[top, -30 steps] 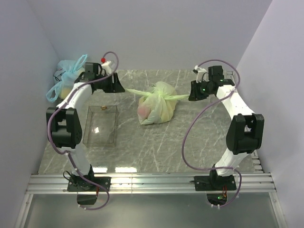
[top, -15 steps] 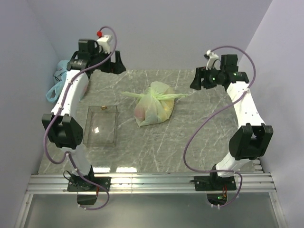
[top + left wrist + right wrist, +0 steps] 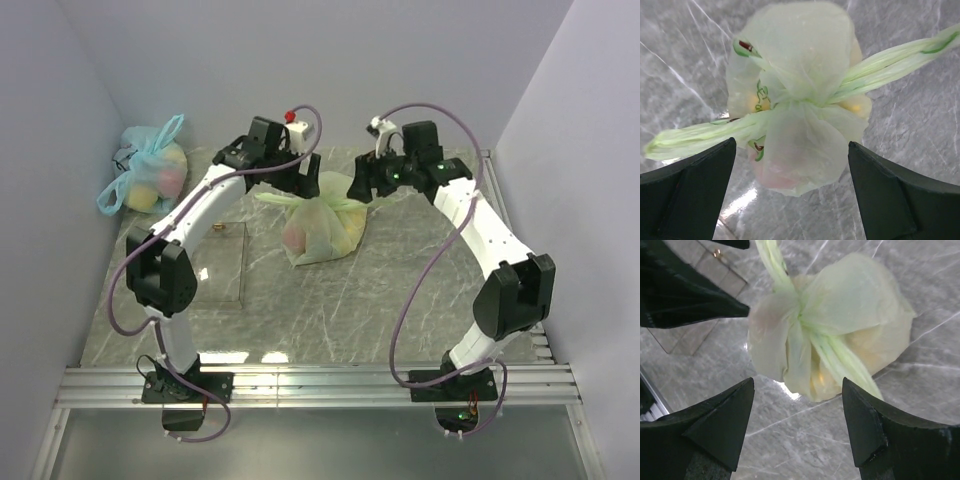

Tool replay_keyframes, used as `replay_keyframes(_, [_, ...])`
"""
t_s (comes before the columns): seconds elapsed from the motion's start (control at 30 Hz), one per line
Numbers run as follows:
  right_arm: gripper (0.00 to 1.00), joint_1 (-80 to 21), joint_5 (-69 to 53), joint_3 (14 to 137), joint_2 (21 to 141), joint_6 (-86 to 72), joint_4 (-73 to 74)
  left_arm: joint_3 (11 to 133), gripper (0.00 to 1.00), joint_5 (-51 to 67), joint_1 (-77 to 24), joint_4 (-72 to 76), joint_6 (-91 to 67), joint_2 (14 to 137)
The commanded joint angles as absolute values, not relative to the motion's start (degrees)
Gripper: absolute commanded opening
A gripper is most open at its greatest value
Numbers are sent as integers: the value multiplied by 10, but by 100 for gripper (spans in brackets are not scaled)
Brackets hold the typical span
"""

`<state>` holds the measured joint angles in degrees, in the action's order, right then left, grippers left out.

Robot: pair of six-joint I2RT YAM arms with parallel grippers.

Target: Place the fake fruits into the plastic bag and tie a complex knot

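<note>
"Plastic bag (image 3: pixel 325 228): where is it?"

"Middle of the top view, lying on the worktop (image 3: pixel 400 275), tied shut, its two handle tails (image 3: pixel 900 57) sticking out to either side. The fake fruits (image 3: pixel 298 233) show through it as pink and yellow patches."

"And your end effectors?"

"My left end effector (image 3: pixel 303 180) hangs over the bag, fingers wide apart, gripping nothing. My right end effector (image 3: pixel 362 186) is spread too, empty, close beside it."

"What do the wrist views add?"

"The knot (image 3: pixel 790 95) up close, and green print (image 3: pixel 760 95) on the film. My right wrist view catches the clear tray (image 3: pixel 695 337) at its upper left. Only the top view shows the light blue bag (image 3: pixel 150 175), upper left."
</note>
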<state>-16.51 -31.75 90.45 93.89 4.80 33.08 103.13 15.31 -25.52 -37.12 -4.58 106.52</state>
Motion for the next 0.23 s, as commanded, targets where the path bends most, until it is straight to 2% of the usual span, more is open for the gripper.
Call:
replay_keyframes(0.0, [78, -181, -292, 879, 927, 60, 287, 1018, 99, 144, -269, -342, -91, 1071])
replay_keyframes(0.2, [79, -198, -280, 835, 889, 55, 278, 963, 100, 142, -289, -292, -108, 1040])
